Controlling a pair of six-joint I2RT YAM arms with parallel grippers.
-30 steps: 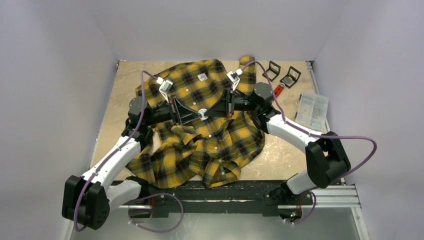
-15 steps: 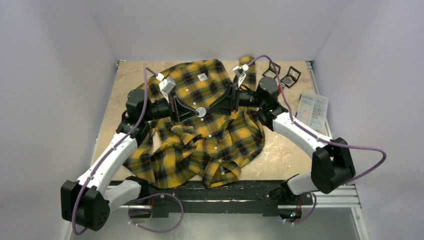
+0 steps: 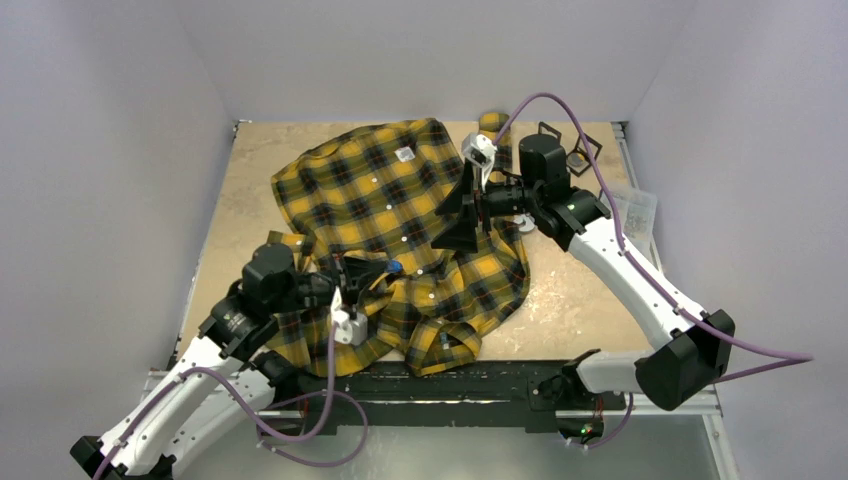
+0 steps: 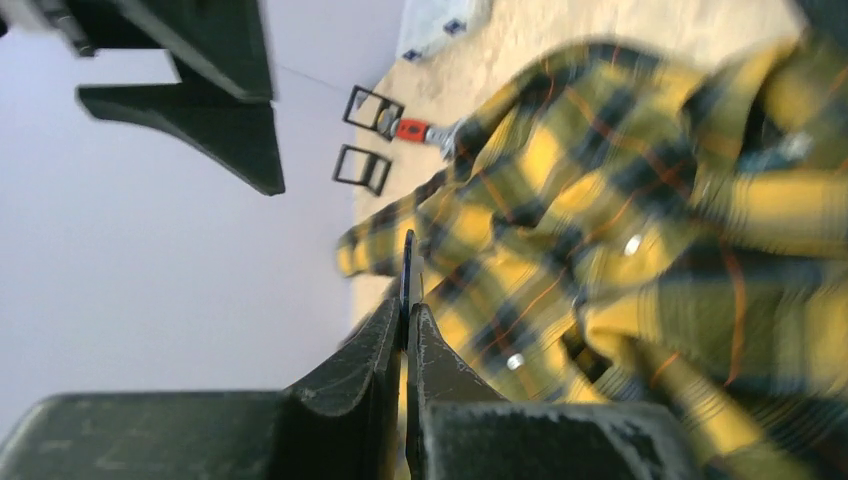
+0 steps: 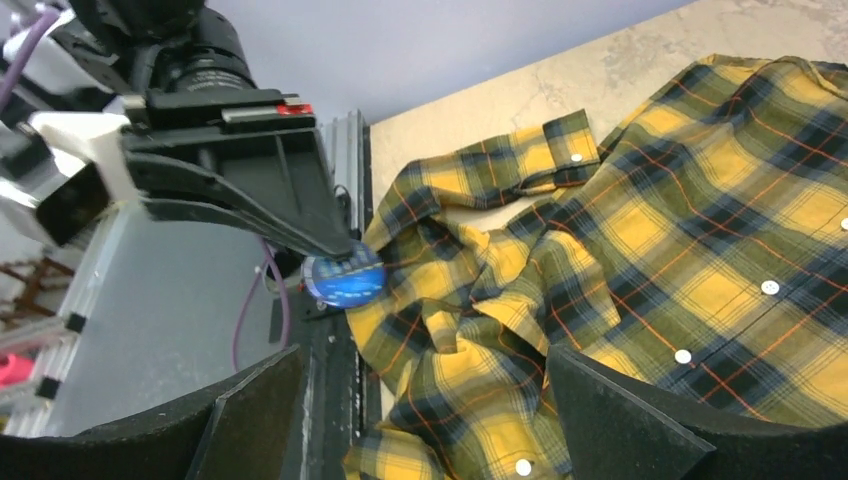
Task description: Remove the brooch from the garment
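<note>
From above: plaid shirt point(image 3: 400, 190) spread rumpled over the surface point(image 3: 250, 170). Small blue brooch point(image 3: 396, 268) above the shirt's near-left folds, pinched in the left claw point(image 3: 388, 270). Left arm low and folded, reaching in from the shirt's near-left corner, claw lying roughly level. Right arm stretched long and raised over the shirt's right side, right claw point(image 3: 457, 218) spread wide, holding nothing.

From the left wrist: claw point(image 4: 408, 318) pressed together on the brooch point(image 4: 406, 262), seen edge-on as a thin blue sliver. Shirt point(image 4: 620, 230) blurred beyond.

From the right wrist: own fingers point(image 5: 620, 420) wide apart above the shirt point(image 5: 680, 220). Brooch point(image 5: 343, 277) a round glossy disc at the shirt's left edge, gripped by its rim in the left claw point(image 5: 338, 258). Looks clear of the cloth, though pin hidden.

Judged light, stiff and smooth-faced, likely to slip if squeezed across the face, so best taken by the rim, as here. Shirt soft and limp, apt to ride up with any snagged pin.
</note>
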